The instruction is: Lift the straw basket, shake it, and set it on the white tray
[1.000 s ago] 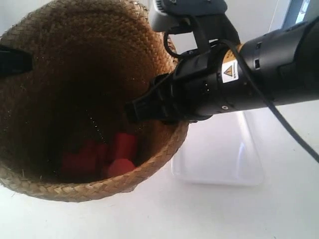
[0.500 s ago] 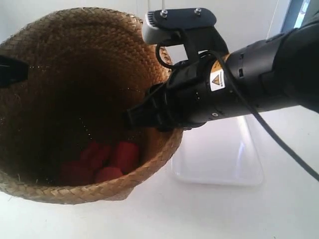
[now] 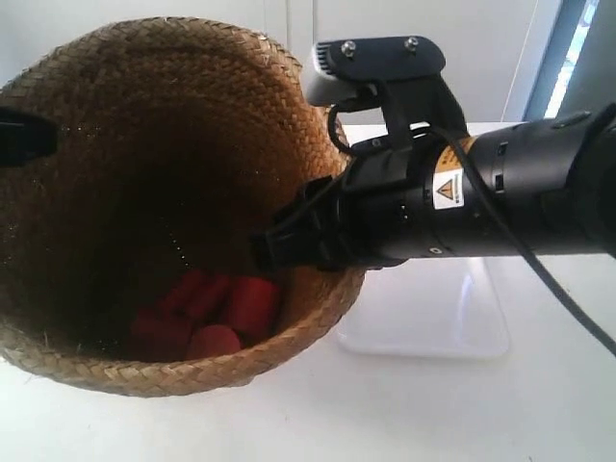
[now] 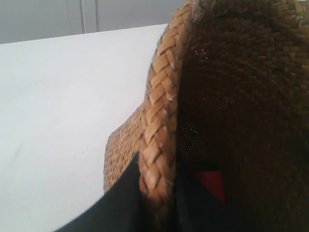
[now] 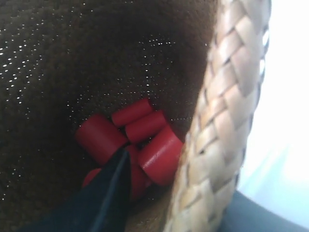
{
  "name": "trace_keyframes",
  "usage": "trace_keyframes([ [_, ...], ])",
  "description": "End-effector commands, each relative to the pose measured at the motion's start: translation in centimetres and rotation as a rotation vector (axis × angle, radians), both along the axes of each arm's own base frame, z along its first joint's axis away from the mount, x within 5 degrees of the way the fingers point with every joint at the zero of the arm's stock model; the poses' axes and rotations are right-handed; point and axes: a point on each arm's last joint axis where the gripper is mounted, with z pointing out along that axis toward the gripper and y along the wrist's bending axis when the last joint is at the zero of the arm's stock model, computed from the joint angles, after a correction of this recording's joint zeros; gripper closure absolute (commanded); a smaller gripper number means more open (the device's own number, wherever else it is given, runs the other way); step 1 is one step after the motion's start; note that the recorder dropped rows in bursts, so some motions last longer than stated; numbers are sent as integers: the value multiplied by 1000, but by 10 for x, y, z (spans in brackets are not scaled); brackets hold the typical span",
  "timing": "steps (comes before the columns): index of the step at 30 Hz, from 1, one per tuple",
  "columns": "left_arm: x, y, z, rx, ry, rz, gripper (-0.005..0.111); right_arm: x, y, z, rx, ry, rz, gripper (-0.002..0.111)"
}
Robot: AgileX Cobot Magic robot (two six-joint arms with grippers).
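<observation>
The straw basket (image 3: 144, 115) fills the exterior view's left half, its mouth tipped toward the camera. Several red cylinders (image 3: 221, 308) lie in its bottom. The gripper of the arm at the exterior view's right (image 3: 289, 245) is shut on the rim beside the white tray (image 3: 433, 322). A second black gripper (image 3: 24, 137) grips the opposite rim. In the left wrist view my left gripper (image 4: 159, 193) pinches the braided rim (image 4: 161, 101), one finger outside and one inside. My right gripper (image 5: 193, 193) clamps the rim (image 5: 222, 121) too, its inner finger over the red cylinders (image 5: 145, 130).
The white tabletop (image 3: 404, 414) runs under and around the basket and tray. The black forearm with its cable (image 3: 500, 192) stretches over the tray's far part. A pale wall and a window strip (image 3: 568, 58) stand behind.
The basket has shifted and tilted between frames. The arm at the exterior view's right swung left, then back right. The red cylinders have rolled to new spots in the bottom.
</observation>
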Motion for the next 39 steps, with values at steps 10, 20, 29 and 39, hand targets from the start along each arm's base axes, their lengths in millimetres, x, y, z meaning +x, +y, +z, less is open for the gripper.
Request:
trace_keyframes([
  [10,19,-5,-3,5,-32,7,107,1,2,5,0,-85,31,108],
  [20,20,-4,-26,14,-7,18,107,14,-2,-6,-32,-62,-9,108],
  [29,19,-4,-26,39,-9,-1,107,21,3,-18,-44,-17,-19,108],
  [39,15,-5,-33,65,67,-25,107,21,3,-22,-57,4,-21,108],
])
